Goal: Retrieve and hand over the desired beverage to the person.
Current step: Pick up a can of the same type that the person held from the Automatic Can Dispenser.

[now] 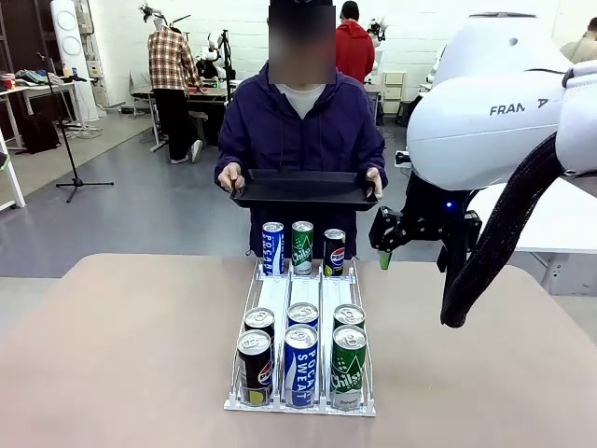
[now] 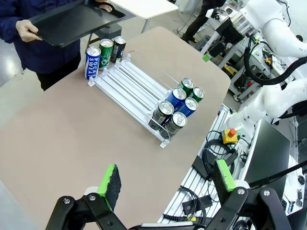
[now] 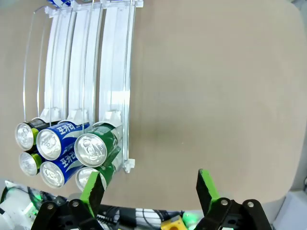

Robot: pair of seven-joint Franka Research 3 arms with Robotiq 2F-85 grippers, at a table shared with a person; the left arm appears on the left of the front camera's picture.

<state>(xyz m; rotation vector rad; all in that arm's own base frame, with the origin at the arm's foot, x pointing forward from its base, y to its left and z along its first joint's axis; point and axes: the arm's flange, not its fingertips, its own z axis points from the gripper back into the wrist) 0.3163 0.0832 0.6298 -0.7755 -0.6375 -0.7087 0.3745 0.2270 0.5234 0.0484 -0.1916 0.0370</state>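
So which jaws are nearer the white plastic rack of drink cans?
Right. The right jaws hover near the rack's robot-side cans; the left jaws hang farther off over bare beige tabletop.

White glossy arm with grey lettering, black ribbed cable, black fingers, green pads

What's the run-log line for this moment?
left claw: open, empty | right claw: open, above table beside rack | cans: none gripped | person: holds black tray at far side

bright even indoor light, soft shadows, sharp focus, wide-angle bending in wrist views
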